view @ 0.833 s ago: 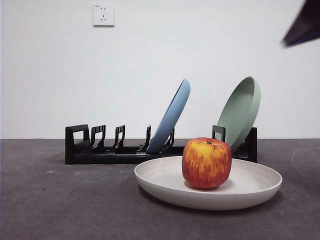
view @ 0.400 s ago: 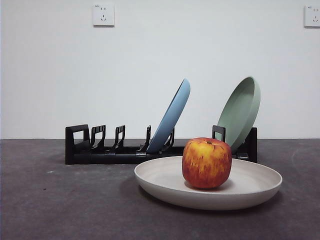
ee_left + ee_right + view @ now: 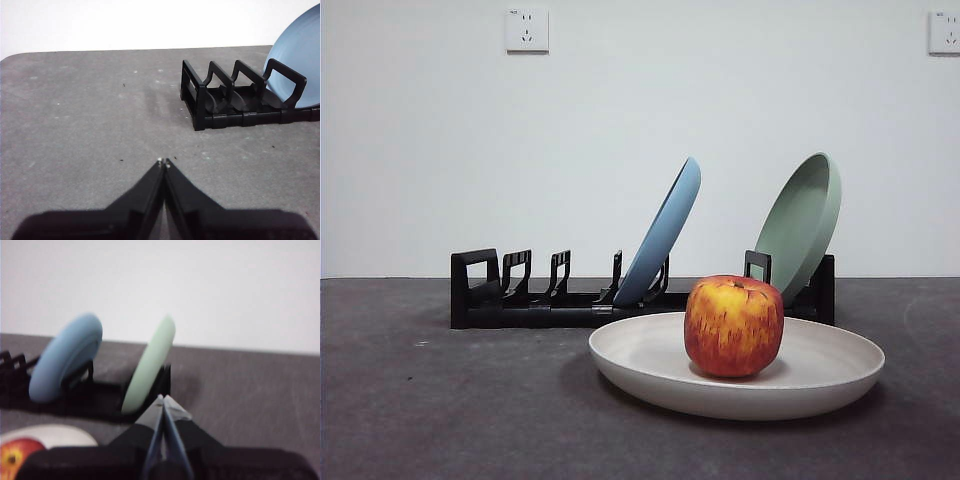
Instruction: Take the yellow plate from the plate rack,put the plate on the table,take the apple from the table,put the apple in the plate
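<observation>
The cream yellow plate [image 3: 820, 372] lies flat on the dark grey table [image 3: 440, 410] in front of the black plate rack [image 3: 520, 300]. The red-and-yellow apple [image 3: 733, 326] sits upright in the plate. In the right wrist view the plate [image 3: 50, 434] and the apple [image 3: 17, 457] show at the corner. My right gripper [image 3: 162, 401] is shut and empty, held away from the apple, out of the front view. My left gripper [image 3: 164, 162] is shut and empty over bare table near the rack's [image 3: 225, 100] loop end.
A blue plate [image 3: 665, 235] and a pale green plate [image 3: 805, 220] lean in the rack; both show in the right wrist view, blue [image 3: 65, 357] and green [image 3: 150, 362]. Two wall sockets [image 3: 526, 30] sit on the white wall behind.
The dark arm tip at the front view's top right corner has gone out of view, uncovering a wall socket. The plate and apple have not moved.
</observation>
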`<action>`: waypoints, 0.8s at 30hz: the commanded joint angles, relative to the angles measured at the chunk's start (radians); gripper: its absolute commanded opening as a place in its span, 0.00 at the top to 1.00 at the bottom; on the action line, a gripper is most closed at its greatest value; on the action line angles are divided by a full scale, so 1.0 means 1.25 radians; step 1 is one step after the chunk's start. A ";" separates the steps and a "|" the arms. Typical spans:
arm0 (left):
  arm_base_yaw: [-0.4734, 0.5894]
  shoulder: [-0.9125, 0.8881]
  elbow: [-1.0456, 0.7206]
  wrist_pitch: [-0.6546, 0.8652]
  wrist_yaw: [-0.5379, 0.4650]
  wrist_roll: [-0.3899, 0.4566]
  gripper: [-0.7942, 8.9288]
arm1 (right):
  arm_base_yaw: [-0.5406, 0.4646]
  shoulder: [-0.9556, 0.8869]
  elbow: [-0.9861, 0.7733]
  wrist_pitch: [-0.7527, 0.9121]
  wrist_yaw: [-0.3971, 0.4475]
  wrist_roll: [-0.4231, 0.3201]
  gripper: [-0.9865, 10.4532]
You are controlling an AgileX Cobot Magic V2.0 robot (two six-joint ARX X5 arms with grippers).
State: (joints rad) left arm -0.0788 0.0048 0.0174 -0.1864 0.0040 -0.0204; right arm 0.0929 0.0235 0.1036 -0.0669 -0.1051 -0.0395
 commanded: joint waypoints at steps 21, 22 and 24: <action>0.002 -0.002 -0.011 0.002 -0.001 -0.008 0.92 | 0.000 -0.013 -0.078 -0.090 0.009 0.120 0.91; 0.002 -0.002 -0.011 0.002 -0.001 -0.008 0.92 | 0.000 -0.013 -0.078 -0.090 0.008 0.121 0.91; 0.002 -0.002 -0.011 0.002 -0.001 -0.008 0.92 | 0.001 -0.013 -0.078 -0.090 0.008 0.120 0.91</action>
State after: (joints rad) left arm -0.0788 0.0048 0.0174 -0.1860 0.0036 -0.0204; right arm 0.0933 0.0055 0.0185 -0.1707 -0.0975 0.0982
